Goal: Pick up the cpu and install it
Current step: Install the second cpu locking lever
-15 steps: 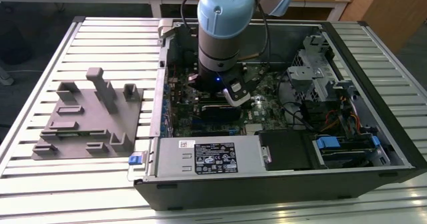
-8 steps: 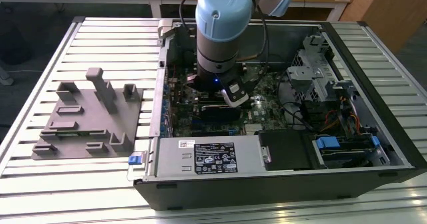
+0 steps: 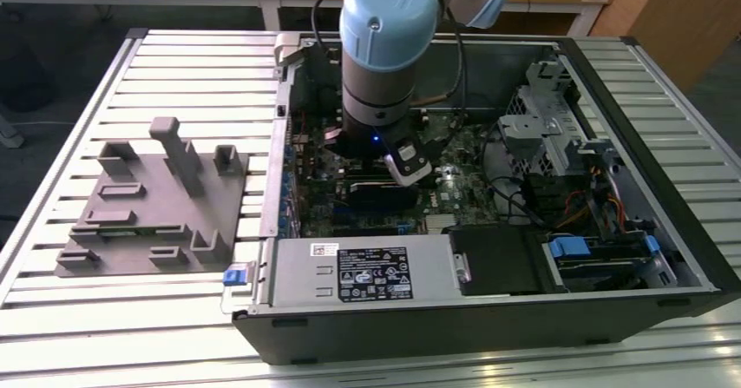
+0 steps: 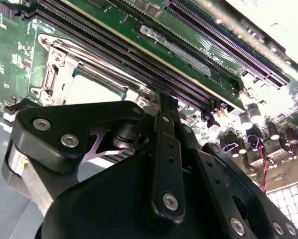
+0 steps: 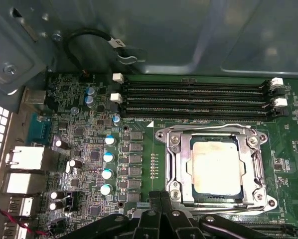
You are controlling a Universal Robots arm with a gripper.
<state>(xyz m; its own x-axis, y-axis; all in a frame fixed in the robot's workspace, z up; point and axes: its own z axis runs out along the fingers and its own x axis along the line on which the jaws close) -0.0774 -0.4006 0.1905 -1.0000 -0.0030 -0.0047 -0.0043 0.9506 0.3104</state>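
pincer point(image 5: 161, 196) above socket | cpu point(image 5: 215, 168) seated | labels unread

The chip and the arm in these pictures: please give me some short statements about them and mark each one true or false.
1. The chip lies in its socket on the green board. True.
2. The grey block stands inside the computer case. False: it sits on the slatted table, outside the case, on the exterior view's left.
3. The arm reaches down into the open case. True.
4. The socket's metal frame hides the chip's top fully. False: the frame runs around the chip and its pale top shows through the opening.
5. The long black slots next to the socket are filled with cards. False: in the first wrist view they are empty.
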